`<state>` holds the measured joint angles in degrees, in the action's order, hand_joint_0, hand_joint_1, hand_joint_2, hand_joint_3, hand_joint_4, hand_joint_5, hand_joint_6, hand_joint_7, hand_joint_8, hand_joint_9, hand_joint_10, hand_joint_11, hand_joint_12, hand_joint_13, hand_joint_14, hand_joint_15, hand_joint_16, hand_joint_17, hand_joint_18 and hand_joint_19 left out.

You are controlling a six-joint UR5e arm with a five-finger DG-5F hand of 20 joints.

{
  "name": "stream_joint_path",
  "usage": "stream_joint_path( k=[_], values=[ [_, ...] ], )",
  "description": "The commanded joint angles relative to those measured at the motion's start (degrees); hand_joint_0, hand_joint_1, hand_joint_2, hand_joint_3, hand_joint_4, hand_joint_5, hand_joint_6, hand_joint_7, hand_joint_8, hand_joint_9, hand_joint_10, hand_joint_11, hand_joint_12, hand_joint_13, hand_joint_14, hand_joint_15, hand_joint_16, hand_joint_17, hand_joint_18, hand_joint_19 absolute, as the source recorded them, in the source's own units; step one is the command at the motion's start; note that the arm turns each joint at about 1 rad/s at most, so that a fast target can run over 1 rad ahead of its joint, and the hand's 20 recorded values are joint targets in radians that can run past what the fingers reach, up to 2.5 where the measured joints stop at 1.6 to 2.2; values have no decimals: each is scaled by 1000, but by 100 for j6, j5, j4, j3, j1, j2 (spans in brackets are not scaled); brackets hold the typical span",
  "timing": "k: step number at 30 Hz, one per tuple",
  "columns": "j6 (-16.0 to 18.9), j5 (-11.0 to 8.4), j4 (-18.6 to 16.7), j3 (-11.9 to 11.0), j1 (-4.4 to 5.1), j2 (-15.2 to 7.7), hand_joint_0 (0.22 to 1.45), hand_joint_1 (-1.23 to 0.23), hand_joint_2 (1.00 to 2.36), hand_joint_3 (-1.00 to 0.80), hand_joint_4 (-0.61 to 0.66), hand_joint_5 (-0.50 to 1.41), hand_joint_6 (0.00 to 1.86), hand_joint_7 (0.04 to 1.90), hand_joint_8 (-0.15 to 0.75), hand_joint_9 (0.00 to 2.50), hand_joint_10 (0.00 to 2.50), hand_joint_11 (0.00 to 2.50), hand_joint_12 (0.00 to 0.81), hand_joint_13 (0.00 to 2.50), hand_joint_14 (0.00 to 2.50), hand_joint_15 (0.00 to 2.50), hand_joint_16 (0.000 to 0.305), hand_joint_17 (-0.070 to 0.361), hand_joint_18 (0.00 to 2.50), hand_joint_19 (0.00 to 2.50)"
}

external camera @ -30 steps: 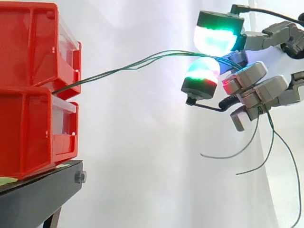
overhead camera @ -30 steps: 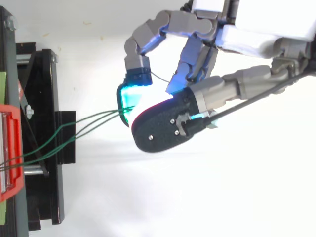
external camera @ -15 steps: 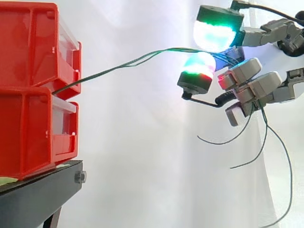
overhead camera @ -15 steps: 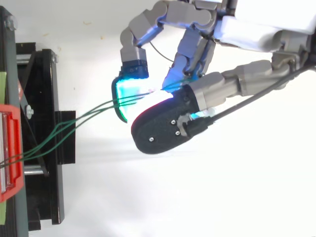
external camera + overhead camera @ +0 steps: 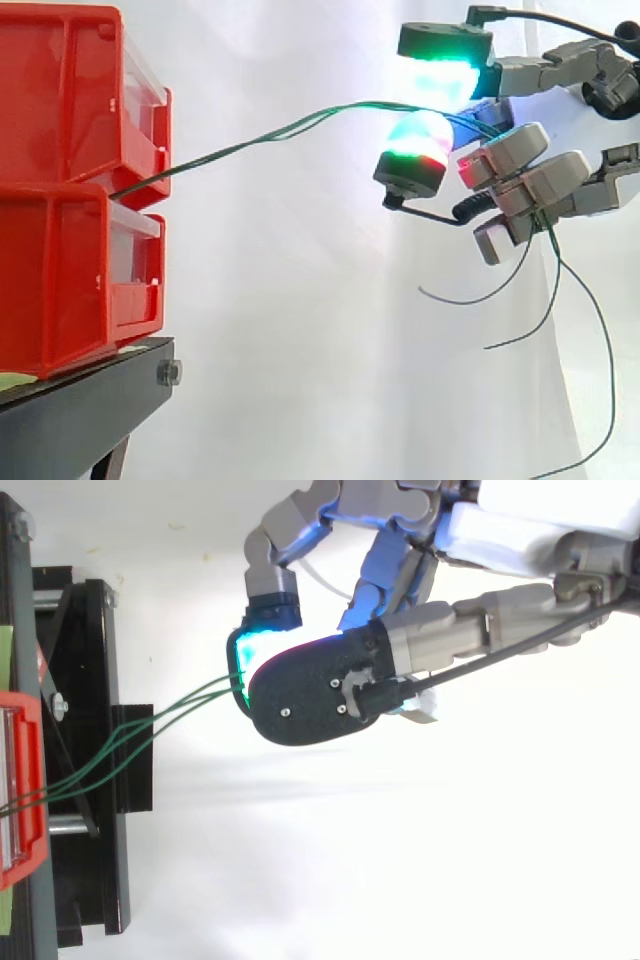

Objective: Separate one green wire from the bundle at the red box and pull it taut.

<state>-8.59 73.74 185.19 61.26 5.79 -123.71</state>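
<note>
1. Two red bins [image 5: 60, 180] stand one upon the other on a black stand [image 5: 90, 400], at the left side before the white curtain [image 5: 300, 330].
2. The green wires [image 5: 270, 134] come out from the gap between the upper and the lower bin and rise to the right, toward the hand [image 5: 530, 175].
3. The hand is closed on the wires: two glowing pads [image 5: 415, 150], one above and one below, pinch them together, well apart from the bins.
4. In the top view, several strands [image 5: 190, 698] lie apart over the stand [image 5: 80, 780] and come together at the cyan pad of the hand [image 5: 310, 695]; I cannot tell that one is separated from the others.
5. Between bins and pads the wires run almost straight, with only small waves.
6. Behind the pinch, the loose ends [image 5: 575, 300] hang down in curves below the curled fingers.
</note>
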Motion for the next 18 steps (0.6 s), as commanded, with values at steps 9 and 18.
stream_joint_path(
  k=[9,18],
  values=[
    [-2,0,0,0,-8,5,665,-795,1018,-293,103,-222,891,1080,256,1271,12,1618,309,1435,25,1346,55,123,943,644],
    [7,0,-9,-9,-8,-4,715,-850,1004,-465,103,-220,892,1099,261,1289,13,1614,321,1441,27,1339,53,118,955,615]
  ],
)
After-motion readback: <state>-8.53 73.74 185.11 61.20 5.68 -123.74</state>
